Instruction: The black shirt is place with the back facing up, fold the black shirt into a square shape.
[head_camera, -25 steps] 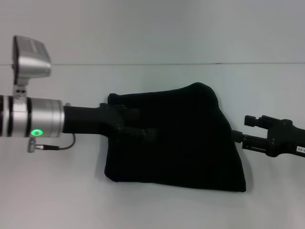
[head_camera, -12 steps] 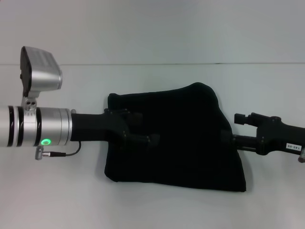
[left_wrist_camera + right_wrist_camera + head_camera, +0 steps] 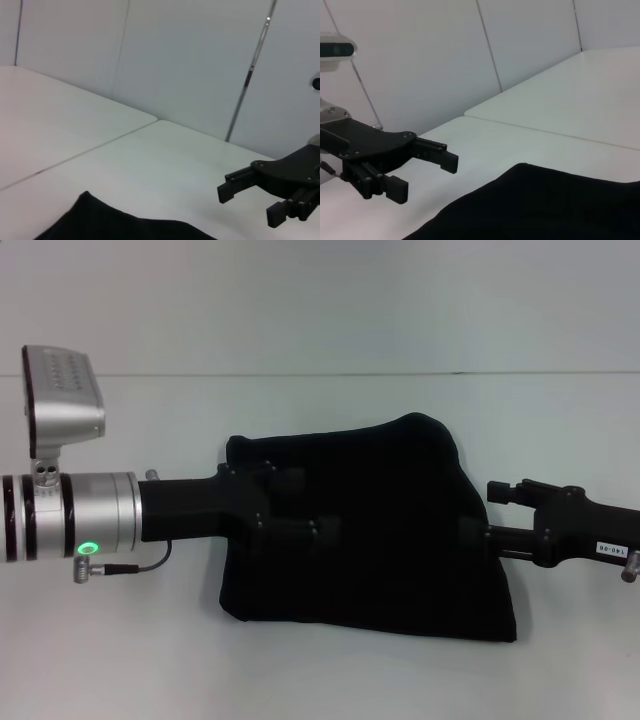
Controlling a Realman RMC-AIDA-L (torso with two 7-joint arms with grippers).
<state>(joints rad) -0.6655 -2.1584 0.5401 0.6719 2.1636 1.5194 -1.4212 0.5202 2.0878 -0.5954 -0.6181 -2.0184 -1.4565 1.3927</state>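
The black shirt (image 3: 380, 530) lay folded on the white counter (image 3: 320, 670). Left gripper (image 3: 422, 167) and right gripper (image 3: 250, 202) hovered above opposite edges, both spread wide, empty.

Black shirt (image 3: 540, 205) on white table (image 3: 560, 120), left pincer (image 3: 422, 170) hovering over it, fingers parted
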